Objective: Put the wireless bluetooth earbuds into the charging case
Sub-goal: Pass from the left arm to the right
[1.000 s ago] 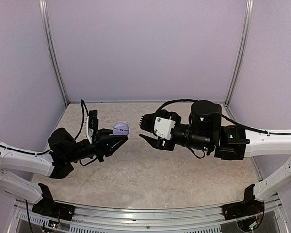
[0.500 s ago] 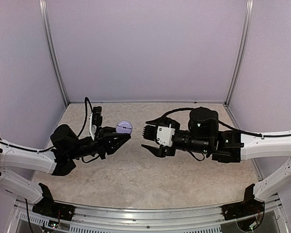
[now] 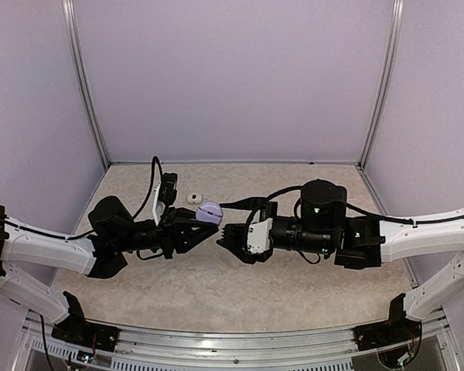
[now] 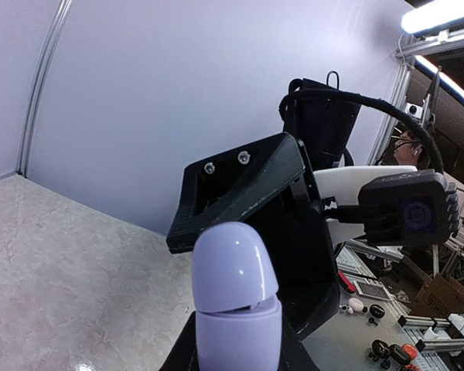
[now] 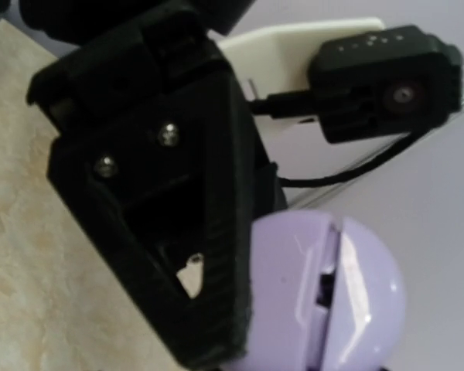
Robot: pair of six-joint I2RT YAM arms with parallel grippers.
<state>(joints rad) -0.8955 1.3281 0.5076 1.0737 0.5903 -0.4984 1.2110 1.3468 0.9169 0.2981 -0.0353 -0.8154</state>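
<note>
No legible text or markings

The table [image 3: 294,294] has a beige, marbled top with a dull sheen. One small whitish earbud [image 3: 195,199] lies directly on it, near the far edge and left of the middle, well apart from both side edges. It is too small to tell which way it points. A metal rail [image 3: 240,344] runs along the near edge.

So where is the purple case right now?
In the top view the purple case is near the middle, pinched in the left hand, with the right hand just beside it.
</note>
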